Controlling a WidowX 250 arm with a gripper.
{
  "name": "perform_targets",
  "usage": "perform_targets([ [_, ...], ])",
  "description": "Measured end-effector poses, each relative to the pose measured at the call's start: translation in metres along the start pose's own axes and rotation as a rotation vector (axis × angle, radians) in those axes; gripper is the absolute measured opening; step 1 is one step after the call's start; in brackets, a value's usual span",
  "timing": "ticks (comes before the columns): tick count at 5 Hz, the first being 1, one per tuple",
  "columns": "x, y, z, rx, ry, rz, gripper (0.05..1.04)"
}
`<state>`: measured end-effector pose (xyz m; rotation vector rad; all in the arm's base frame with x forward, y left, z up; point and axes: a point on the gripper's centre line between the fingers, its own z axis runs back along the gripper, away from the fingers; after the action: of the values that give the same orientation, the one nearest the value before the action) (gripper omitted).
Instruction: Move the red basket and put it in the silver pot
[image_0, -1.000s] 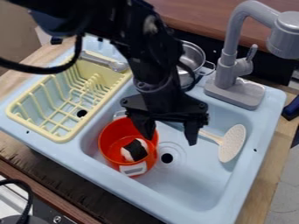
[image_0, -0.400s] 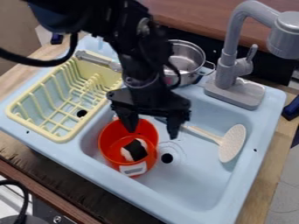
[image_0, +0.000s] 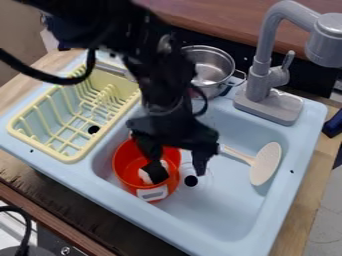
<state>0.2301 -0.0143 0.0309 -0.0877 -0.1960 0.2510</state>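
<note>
While upright, red basket (image_0: 129, 170) with black-and-white object (image_0: 157, 173) inside.

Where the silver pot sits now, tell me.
In the camera view, the silver pot is at the upper middle, just left of the grey faucet.

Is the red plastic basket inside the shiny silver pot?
No, the red basket stands in the light blue sink, and the silver pot sits near the grey faucet.

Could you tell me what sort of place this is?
Probably a toy kitchen: a light blue sink, a grey faucet and a yellow dish rack.
</note>
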Motion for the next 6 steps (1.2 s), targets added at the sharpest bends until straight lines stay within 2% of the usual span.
perform_targets([
  [1, 0.002, 0.002, -0.006, 0.011, -0.01, 0.008, 0.999],
  [3, 0.005, 0.012, -0.023, 0.088, 0.0, 0.028, 0.978],
  [4, 0.009, 0.01, -0.031, 0.102, 0.018, 0.056, 0.821],
  [6, 0.001, 0.009, -0.027, 0.062, 0.055, 0.081, 0.289],
])
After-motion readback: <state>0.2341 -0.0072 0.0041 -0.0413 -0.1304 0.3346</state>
